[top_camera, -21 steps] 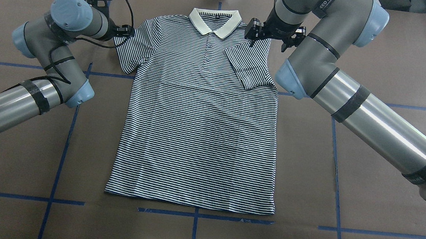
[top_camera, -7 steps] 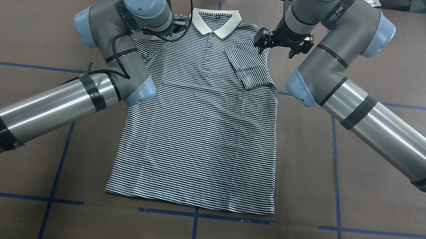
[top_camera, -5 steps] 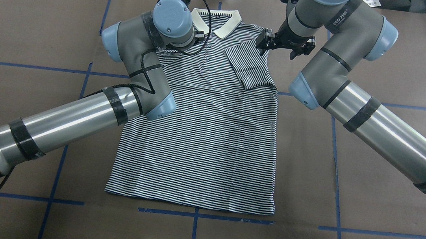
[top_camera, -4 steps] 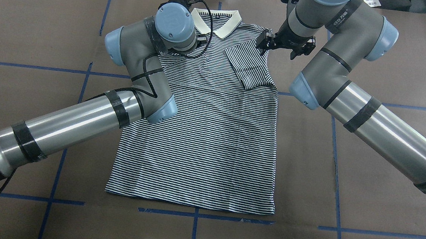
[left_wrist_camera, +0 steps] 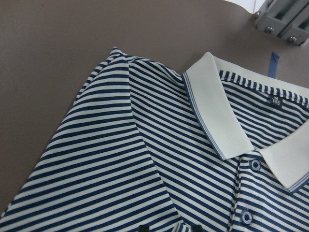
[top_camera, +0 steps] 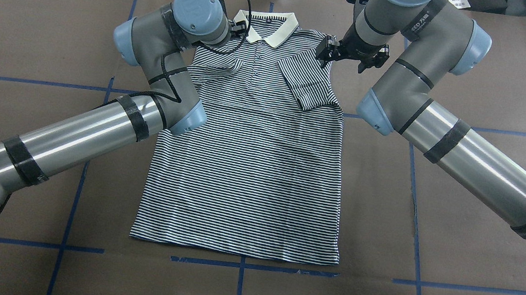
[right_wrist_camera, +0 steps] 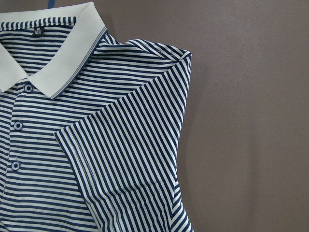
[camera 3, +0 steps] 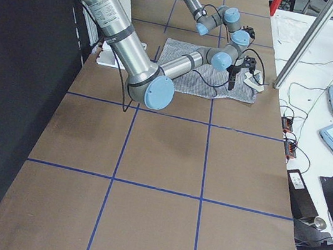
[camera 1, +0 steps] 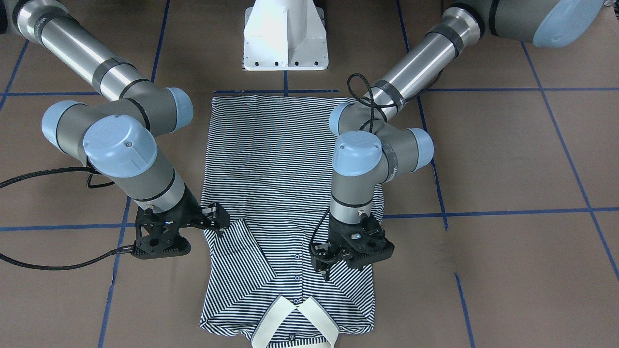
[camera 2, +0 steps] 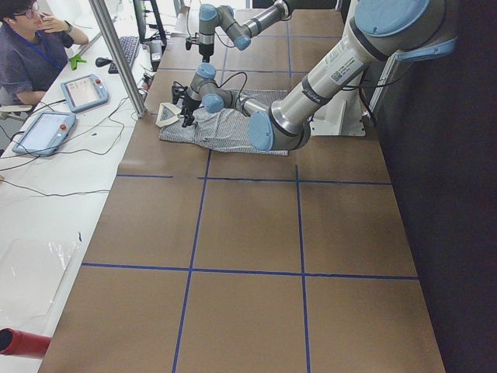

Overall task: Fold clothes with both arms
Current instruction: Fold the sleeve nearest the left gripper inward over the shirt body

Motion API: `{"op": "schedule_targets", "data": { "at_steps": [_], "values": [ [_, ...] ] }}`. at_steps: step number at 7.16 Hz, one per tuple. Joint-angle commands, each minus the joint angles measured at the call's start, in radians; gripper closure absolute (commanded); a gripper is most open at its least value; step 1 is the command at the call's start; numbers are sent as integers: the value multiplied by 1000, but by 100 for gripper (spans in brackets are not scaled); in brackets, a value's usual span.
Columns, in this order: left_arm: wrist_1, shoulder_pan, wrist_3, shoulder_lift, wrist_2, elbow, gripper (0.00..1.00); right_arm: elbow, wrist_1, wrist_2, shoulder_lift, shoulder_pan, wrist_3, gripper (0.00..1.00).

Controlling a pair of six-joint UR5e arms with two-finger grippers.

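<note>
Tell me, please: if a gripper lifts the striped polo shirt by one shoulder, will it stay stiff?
Probably floppy: the polo shirt lies flat and its folded sleeve creases softly. Likely light, since the fabric looks thin. The collar looks somewhat firmer.

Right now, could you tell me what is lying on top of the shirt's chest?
Both sleeves lie folded inward on it: the sleeve on the robot's right and the sleeve on its left. The fabric beneath them is covered.
</note>
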Motion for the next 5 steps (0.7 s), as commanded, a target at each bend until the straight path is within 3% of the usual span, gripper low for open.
{"op": "schedule_targets", "data": {
  "at_steps": [1,3,4,5],
  "values": [
    [-8,-22,50,39,-1,-5,0,0,0,0,3,-2,4,0],
    [1,-13,46,120,-18,-113,0,0,0,0,0,-2,-1,0],
    [6,-12,46,130,-83,-132,0,0,0,0,0,-2,-1,0],
    [9,17,42,131,-85,-131,0,0,-2,0,0,-2,-1,0]
  ]
}}
